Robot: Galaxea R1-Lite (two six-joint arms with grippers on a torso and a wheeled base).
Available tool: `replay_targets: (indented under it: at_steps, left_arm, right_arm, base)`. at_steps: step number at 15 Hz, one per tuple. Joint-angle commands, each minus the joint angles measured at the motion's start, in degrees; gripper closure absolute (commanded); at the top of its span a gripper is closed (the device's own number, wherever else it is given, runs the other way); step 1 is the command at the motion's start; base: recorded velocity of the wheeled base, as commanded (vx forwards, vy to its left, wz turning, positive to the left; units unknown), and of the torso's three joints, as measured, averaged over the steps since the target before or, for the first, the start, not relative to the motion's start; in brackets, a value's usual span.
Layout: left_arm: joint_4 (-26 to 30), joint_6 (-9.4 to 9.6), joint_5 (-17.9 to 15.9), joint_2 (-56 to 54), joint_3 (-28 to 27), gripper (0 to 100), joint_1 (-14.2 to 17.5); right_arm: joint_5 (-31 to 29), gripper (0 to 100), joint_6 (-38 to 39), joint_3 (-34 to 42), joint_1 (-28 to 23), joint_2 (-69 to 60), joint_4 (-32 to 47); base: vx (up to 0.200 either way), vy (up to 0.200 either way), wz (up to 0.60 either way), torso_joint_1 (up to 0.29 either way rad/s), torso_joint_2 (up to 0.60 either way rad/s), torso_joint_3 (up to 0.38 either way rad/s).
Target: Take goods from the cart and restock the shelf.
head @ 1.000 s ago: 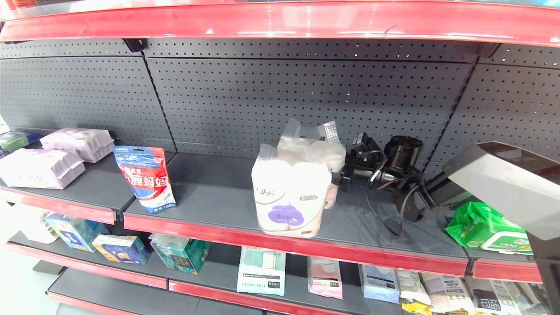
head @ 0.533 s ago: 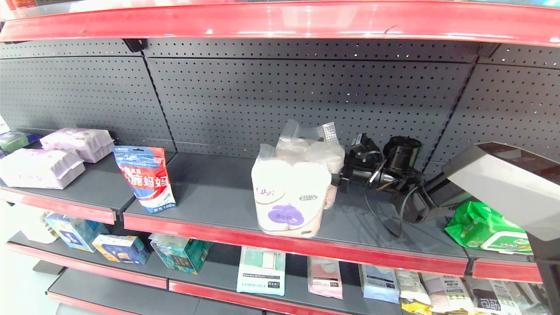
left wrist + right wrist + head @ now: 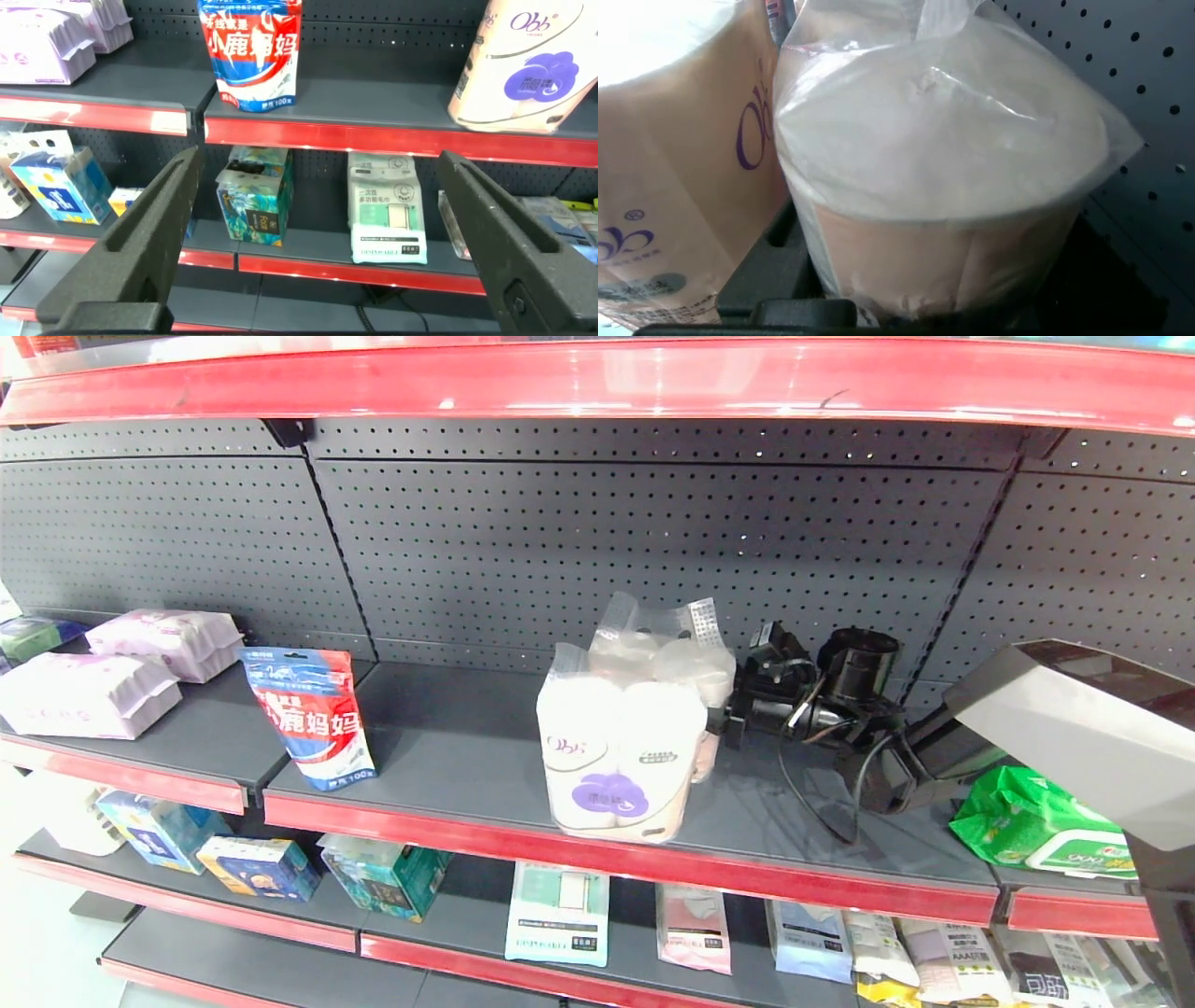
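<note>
White toilet-paper pack (image 3: 621, 756) stands upright on the shelf (image 3: 448, 747); left fingers (image 3: 140, 233) gape wide, empty.

I see a grey shelf (image 3: 448, 747) with a red front edge, and near its middle stands a white pack of toilet rolls (image 3: 621, 756), close to the front. Just behind it sits a second pack of rolls (image 3: 667, 653) in clear wrap, and my right gripper (image 3: 726, 717) is right up against that pack's right side, farther back on the shelf. To the left stands a red and blue bag (image 3: 313, 714), far left lie two pale purple packs (image 3: 84, 695), and at the right lies a green pack (image 3: 1036, 821).
</note>
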Motion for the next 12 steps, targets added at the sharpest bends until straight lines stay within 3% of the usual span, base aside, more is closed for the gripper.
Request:
replay_targets:
  at_steps: [1,3,4,12]
  left_arm:
    - [0.0,-0.03,0.0,0.0,0.0,0,0.0]
    - [0.0,-0.03,0.0,0.0,0.0,0,0.0]
    - [0.0,-0.03,0.0,0.0,0.0,0,0.0]
    - [0.0,-0.03,0.0,0.0,0.0,0,0.0]
  right_arm:
    - [-0.2,100,-0.1,0.3,0.1,0.0,0.1]
    - [-0.3,100,-0.1,0.3,0.1,0.0,0.1]
    - [-0.3,0,-0.1,0.3,0.1,0.0,0.1]
    - [-0.2,0,-0.1,2.1,-0.3,-2.1,0.0]
  base:
    - [0.000,0.000,0.00,0.000,0.00,0.000]
    - [0.000,0.000,0.00,0.000,0.00,0.000]
    - [0.000,0.000,0.00,0.000,0.00,0.000]
    - [0.000,0.000,0.00,0.000,0.00,0.000]
